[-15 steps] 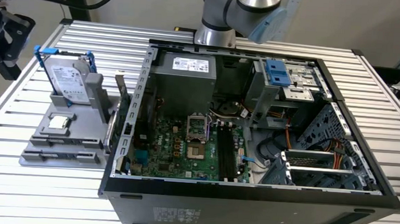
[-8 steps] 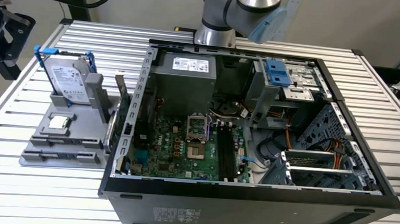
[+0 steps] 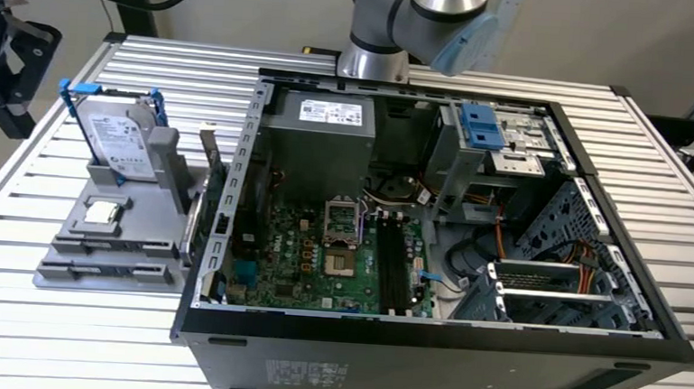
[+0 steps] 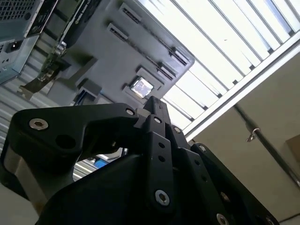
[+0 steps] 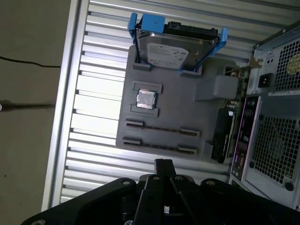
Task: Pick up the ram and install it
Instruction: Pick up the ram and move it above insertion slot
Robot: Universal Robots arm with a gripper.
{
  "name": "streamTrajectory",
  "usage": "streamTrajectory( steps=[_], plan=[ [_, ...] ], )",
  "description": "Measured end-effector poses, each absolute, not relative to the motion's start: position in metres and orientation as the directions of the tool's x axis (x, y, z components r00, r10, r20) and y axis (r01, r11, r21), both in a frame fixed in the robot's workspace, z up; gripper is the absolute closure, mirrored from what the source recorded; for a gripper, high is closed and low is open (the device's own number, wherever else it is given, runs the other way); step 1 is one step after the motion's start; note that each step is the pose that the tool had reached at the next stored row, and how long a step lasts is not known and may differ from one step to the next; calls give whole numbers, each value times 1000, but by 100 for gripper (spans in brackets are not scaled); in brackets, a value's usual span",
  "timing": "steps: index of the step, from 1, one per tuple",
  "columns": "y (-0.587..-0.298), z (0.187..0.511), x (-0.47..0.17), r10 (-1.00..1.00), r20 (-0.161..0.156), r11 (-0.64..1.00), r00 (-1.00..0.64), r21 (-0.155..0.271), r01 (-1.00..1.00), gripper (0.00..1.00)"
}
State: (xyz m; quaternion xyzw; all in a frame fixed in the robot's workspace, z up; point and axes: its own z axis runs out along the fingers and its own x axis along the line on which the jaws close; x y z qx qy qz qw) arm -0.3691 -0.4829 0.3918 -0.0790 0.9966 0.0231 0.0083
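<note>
The ram (image 5: 161, 128), a thin dark circuit-board stick, is sitting on edge between clips in a flat grey plastic holder (image 5: 183, 110), which is resting on the slatted metal table (image 5: 93, 93). The black gripper (image 5: 162, 163) is hovering apart from it, its fingers (image 4: 154, 105) pressed together and grasping nothing.

The thin, dark blue-green ram stick (image 3: 113, 272) stands on its edge. It sits slotted in a grey holder block (image 3: 146, 223).
</note>
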Motion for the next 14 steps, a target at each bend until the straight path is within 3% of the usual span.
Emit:
streamTrajectory(
  steps=[14],
  plan=[
    [-483, 392, -369, -235, -20, 971, -972, 44, -236, 100]
  ],
)
